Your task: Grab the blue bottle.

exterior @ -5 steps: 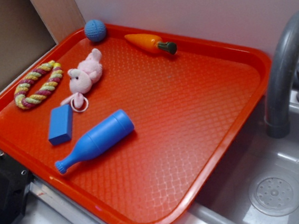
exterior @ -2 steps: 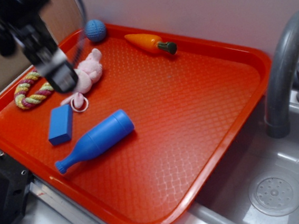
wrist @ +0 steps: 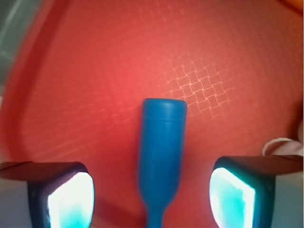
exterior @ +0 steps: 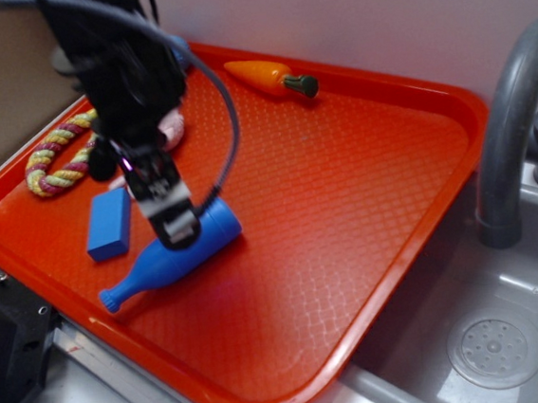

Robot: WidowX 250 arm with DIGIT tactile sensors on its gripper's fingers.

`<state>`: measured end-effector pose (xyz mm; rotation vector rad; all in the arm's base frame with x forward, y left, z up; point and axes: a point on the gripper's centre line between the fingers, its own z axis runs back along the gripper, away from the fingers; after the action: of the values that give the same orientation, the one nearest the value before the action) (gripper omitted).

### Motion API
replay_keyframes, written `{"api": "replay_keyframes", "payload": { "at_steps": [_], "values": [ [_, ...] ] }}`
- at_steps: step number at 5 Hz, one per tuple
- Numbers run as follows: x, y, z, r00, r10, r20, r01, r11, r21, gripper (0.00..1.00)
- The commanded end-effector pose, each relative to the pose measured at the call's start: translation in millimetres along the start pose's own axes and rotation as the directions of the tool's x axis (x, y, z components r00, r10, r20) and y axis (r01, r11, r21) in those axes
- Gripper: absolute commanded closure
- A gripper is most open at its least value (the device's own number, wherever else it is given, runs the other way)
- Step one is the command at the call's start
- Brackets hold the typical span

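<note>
Between the parted end effector (wrist: 152, 194) fingers lies the unlabelled blue bottle (wrist: 160, 156).

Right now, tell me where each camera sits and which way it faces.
Exterior: high off the tray's sink-side corner, looking down across it; the arm and gripper show over the blue bottle.
Wrist: on the arm, looking down between two open fingers at the blue bottle lying centred on the tray.
Shared: bottle, tray, gripper.
</note>
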<state>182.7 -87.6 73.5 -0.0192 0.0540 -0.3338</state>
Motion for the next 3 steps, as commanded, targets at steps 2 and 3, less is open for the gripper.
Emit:
{"api": "replay_keyframes", "payload": {
  "at_steps": [2, 3],
  "values": [
    [0.4, -1.1, -55.2, 0.996, -0.028, -0.083, 0.037, 0.994, 0.104, 0.00],
    [-0.5, -3.8, -61.3, 0.994, -0.050, -0.094, 0.060, 0.992, 0.107, 0.00]
  ]
}}
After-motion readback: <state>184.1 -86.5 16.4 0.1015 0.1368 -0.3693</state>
